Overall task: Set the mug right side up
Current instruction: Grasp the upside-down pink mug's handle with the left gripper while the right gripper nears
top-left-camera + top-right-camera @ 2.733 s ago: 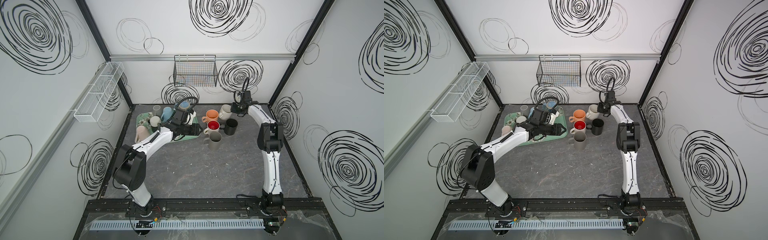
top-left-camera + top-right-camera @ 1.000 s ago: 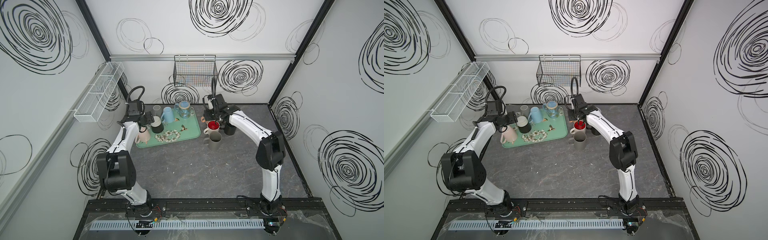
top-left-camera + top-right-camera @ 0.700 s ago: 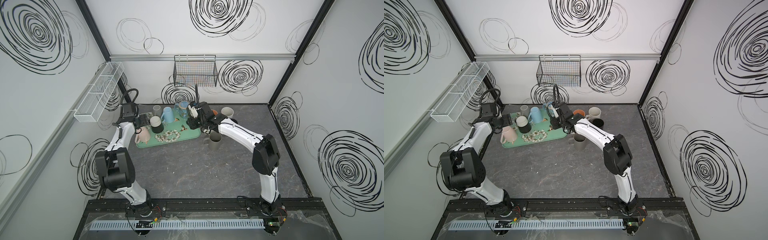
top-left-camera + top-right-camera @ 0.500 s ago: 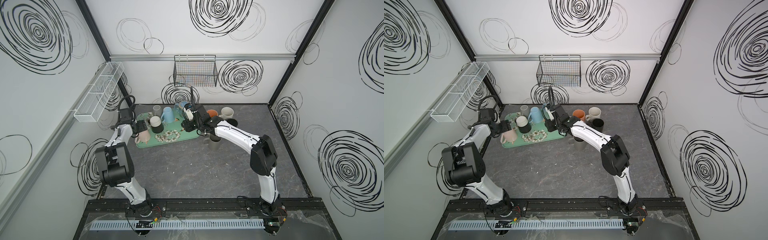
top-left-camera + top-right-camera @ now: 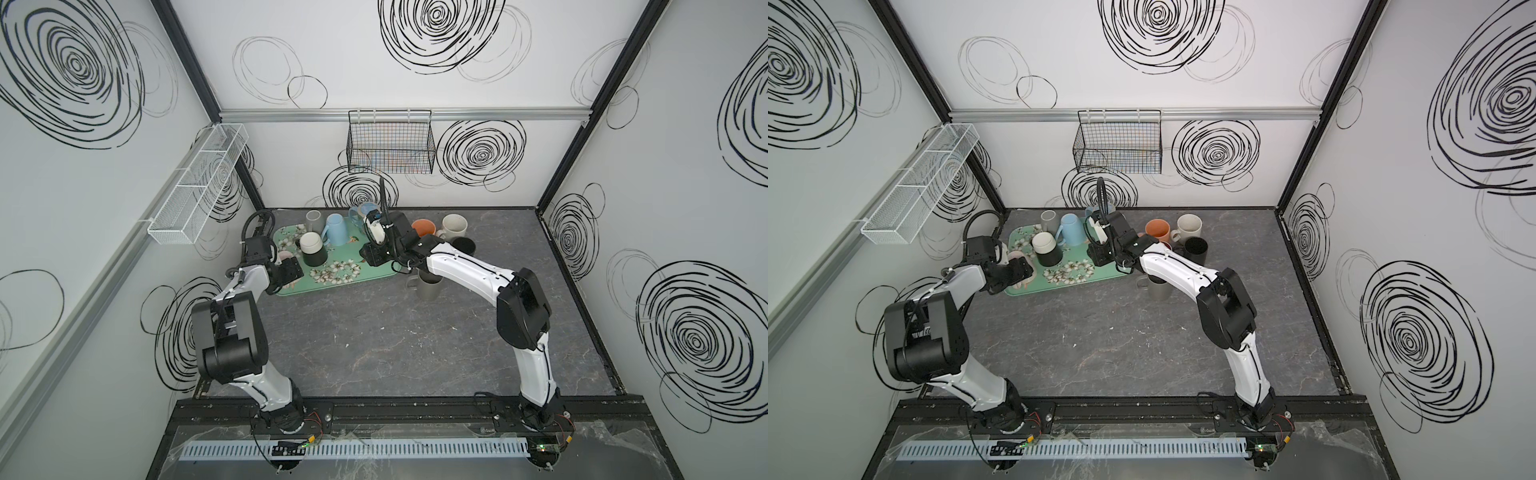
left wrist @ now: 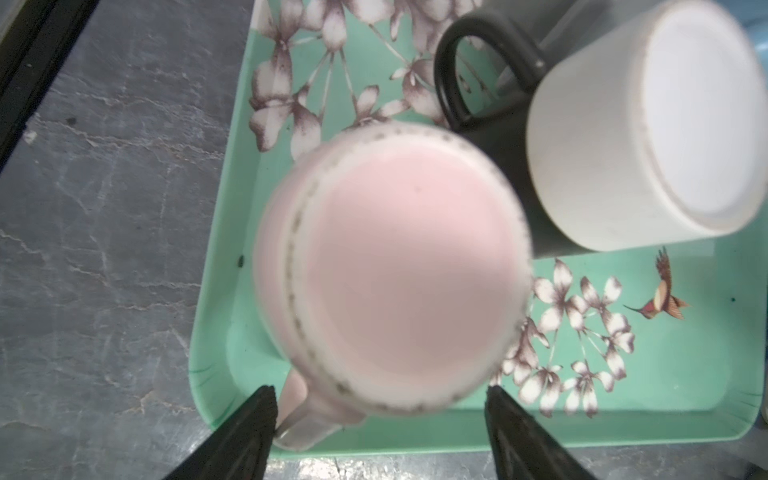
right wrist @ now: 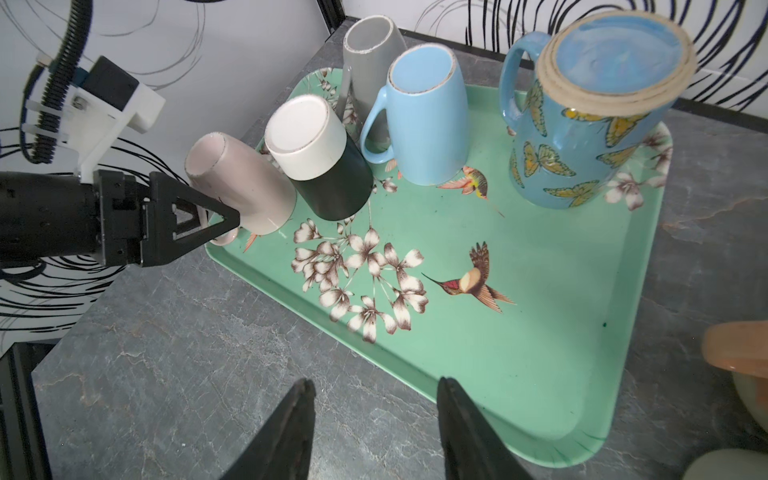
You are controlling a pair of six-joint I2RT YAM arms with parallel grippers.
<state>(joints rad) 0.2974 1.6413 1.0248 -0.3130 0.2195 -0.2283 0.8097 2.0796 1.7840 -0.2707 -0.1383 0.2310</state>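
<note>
— How far along is it?

— Barely begun, I'd say. The pink mug [image 6: 399,270] stands upside down, base up, in a corner of the tray [image 6: 623,432], just beside the black-and-white mug [image 6: 644,124]. It is not lifted or turned yet.

— And the hands?

— The left hand [image 6: 378,399] has its jaws spread, one finger on either side of the mug, down by the handle. Whether a tip touches the wall I can't tell, because that close view is blurred. The right hand [image 7: 376,415] hangs open and empty over the tray's other end.

— So what's left?

— All of it: close, lift, flip, set down.

— What's it like to grip?

— Glazed ceramic, it seems: smooth and round, widening toward the mouth, with a speckled foot ring and a loop handle. The tray looks like slick printed plastic with a raised rim. The table [image 7: 166,353] is grey and stone-veined.
</note>
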